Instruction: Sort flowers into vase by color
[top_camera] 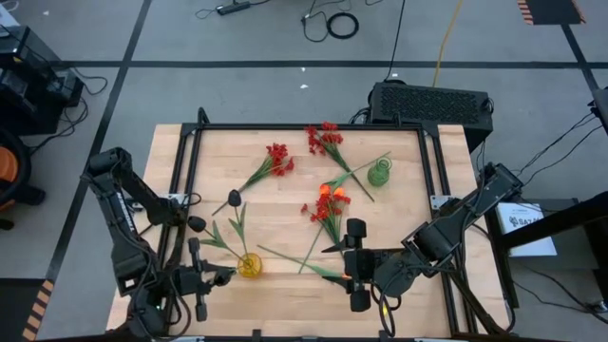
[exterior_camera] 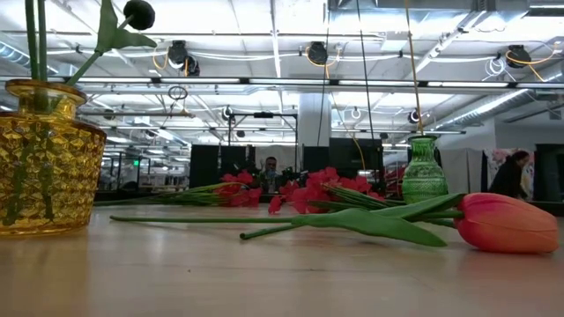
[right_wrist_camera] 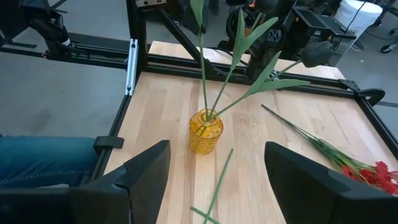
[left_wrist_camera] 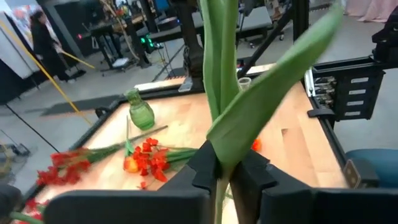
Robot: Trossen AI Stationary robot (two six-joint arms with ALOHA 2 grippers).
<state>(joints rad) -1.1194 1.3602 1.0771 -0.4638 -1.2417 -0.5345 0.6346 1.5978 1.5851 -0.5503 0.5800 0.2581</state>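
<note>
Two end effectors reported: left end effector [left_wrist_camera: 227,177] pinched a green stem [left_wrist_camera: 217,56] above my yellow vase [top_camera: 249,265]; right end effector [right_wrist_camera: 214,177] gaped over the orange tulip [top_camera: 339,276], stem lying leftward on the desk [top_camera: 399,204].

You had a pale wooden tabletop [top_camera: 285,204] with visible grain and a soft sheen, framed by matt black metal rails [top_camera: 309,127]. The yellow vase [exterior_camera: 44,158] was clear, glossy glass with a faceted pattern; the green vase [exterior_camera: 425,169] looked ribbed and shiny. The orange flower [exterior_camera: 507,222] seemed smooth, matt plastic.
</note>
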